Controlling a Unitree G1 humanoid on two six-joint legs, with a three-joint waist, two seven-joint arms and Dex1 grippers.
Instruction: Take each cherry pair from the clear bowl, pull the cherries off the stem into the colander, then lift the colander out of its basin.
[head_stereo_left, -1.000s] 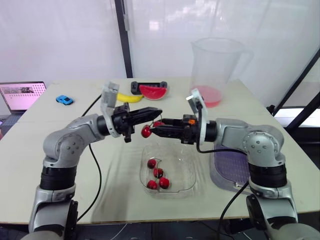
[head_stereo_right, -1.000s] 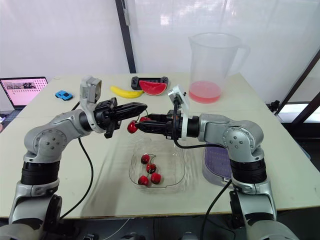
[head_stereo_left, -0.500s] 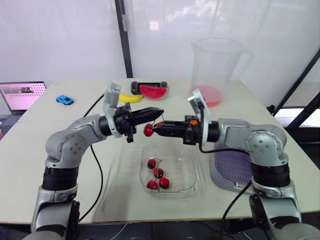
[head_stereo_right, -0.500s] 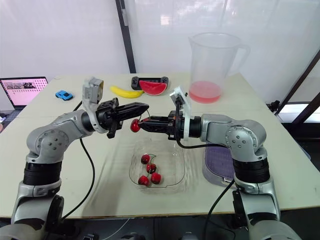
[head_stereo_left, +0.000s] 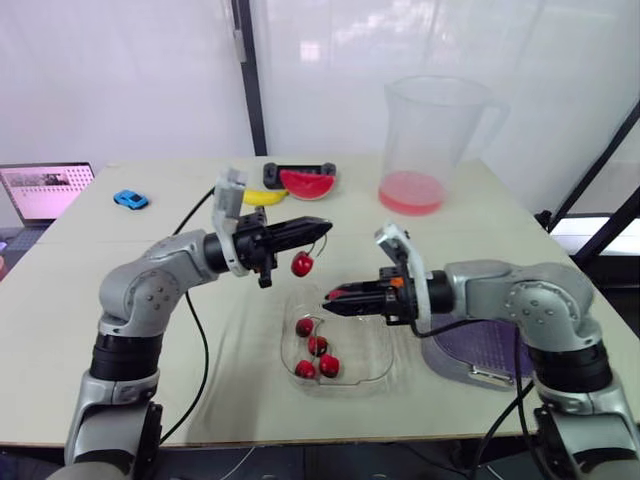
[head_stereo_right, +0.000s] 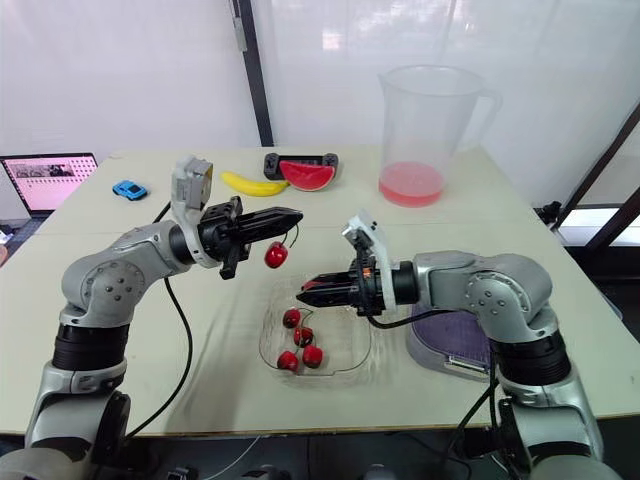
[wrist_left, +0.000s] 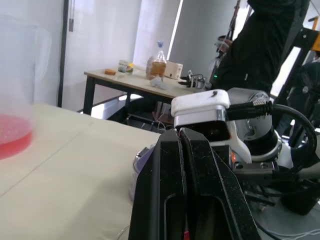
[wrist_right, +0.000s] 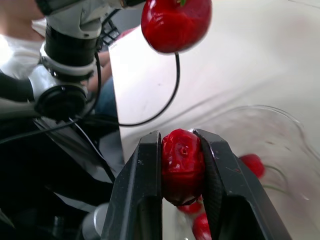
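Firmly, right tool (wrist_right: 180, 136) pinches a glossy, round cherry (wrist_right: 183, 165) — dimpled.

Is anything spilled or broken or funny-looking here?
Nothing is spilled or broken. One funny bit: a dangling cherry hangs from the left claw, while the right claw pinches a second cherry over the clear bowl.

No legible text, label or number; laptop screen (head_stereo_left: 47, 192) unreadable
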